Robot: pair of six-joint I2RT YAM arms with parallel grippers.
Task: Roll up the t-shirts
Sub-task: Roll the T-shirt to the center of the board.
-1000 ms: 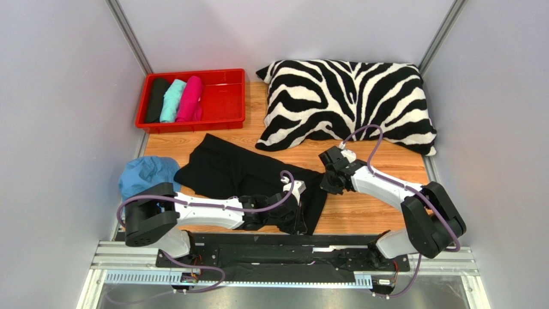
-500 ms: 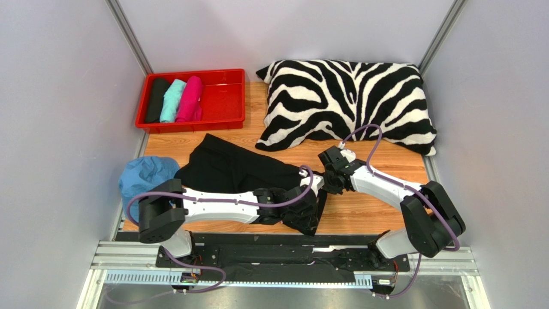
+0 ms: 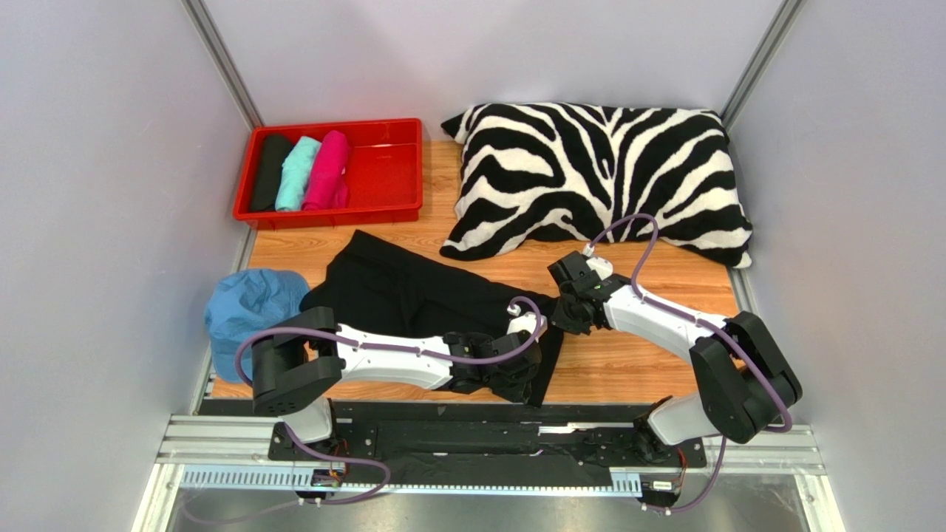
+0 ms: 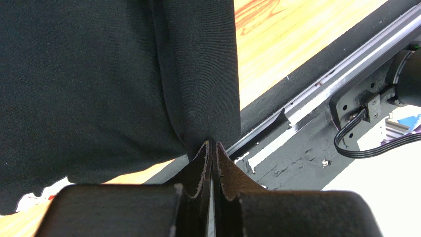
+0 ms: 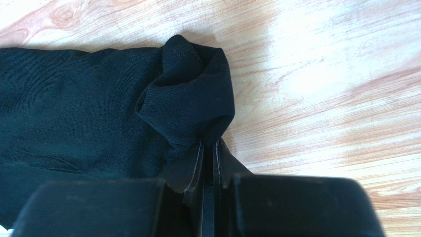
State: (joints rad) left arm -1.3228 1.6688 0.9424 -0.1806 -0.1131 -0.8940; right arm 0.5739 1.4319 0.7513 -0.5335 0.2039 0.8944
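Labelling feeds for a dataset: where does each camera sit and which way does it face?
Top external: above and behind the bases, looking down at the table; both arms show.
Left wrist: along the left gripper, shut on the black t-shirt at its near edge; base rail beyond.
Right wrist: down past the right gripper, pinching that shirt's bunched corner.
All three show the black t-shirt.

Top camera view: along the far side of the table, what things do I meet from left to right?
Inside the red tray: black rolled shirt → teal rolled shirt → pink rolled shirt; then, past the tray, the zebra pillow.
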